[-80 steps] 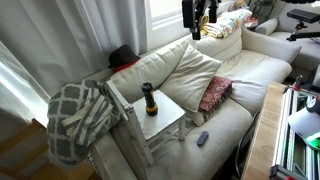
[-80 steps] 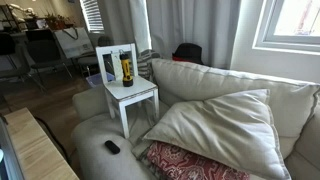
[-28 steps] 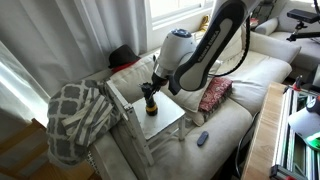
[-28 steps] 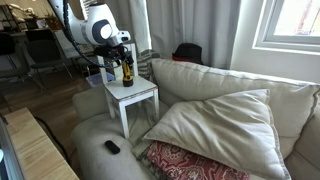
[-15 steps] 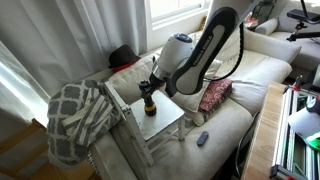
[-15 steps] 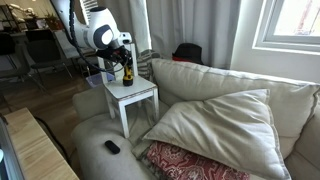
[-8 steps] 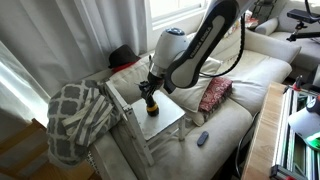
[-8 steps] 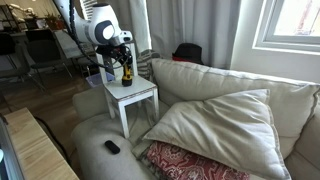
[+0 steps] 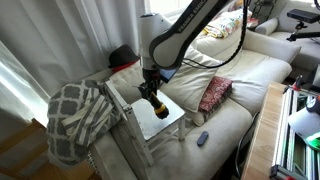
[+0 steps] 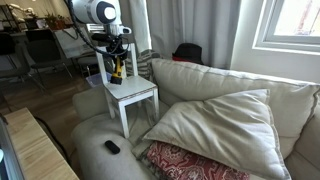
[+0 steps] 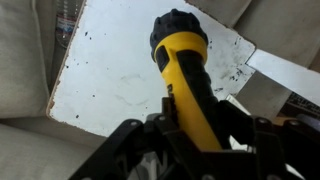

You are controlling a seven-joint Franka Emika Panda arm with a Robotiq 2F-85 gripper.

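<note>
1 yellow flashlight [image 11: 188, 70] is clamped between the claw's [image 11: 197, 120] 2 fingers (its black head pointing away from them), held above the white chair seat [image 11: 110, 85].

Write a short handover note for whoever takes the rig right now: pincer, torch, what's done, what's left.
Pincer: shut on the torch, gripping its yellow body.
Torch: tilted, in the air over the seat of the white chair that stands on the sofa; it seems clear of the seat.
Done: torch grasped and lifted.
Left: torch not yet put down anywhere.
</note>
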